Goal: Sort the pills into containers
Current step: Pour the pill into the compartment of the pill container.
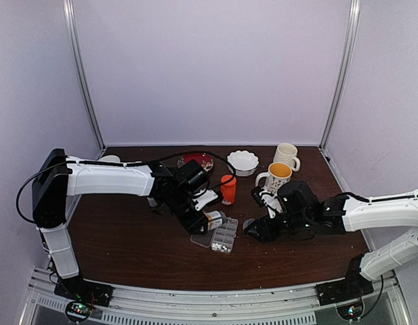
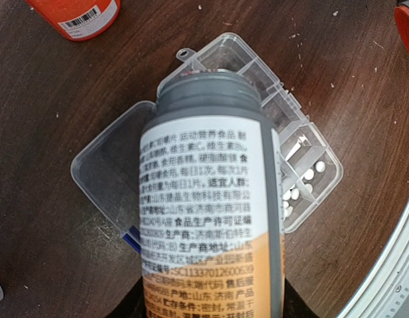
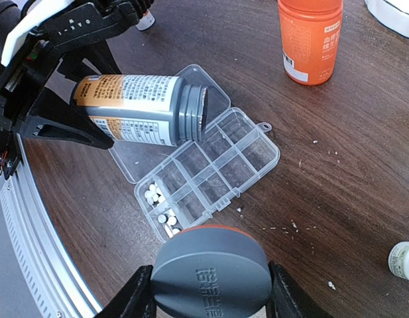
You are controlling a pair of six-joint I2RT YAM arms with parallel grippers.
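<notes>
The left gripper is clamping a grey labelled bottle, holding it tipped over the open pill organizer. Pouring is likely the step in hand. Seen from the right wrist, pills are lying only in the cells at its 7 o'clock end. Next comes a slight further tilt over an empty cell. The right gripper is gripping the cap at 6 o'clock. An orange bottle is standing at 1 o'clock, blocking nothing.
</notes>
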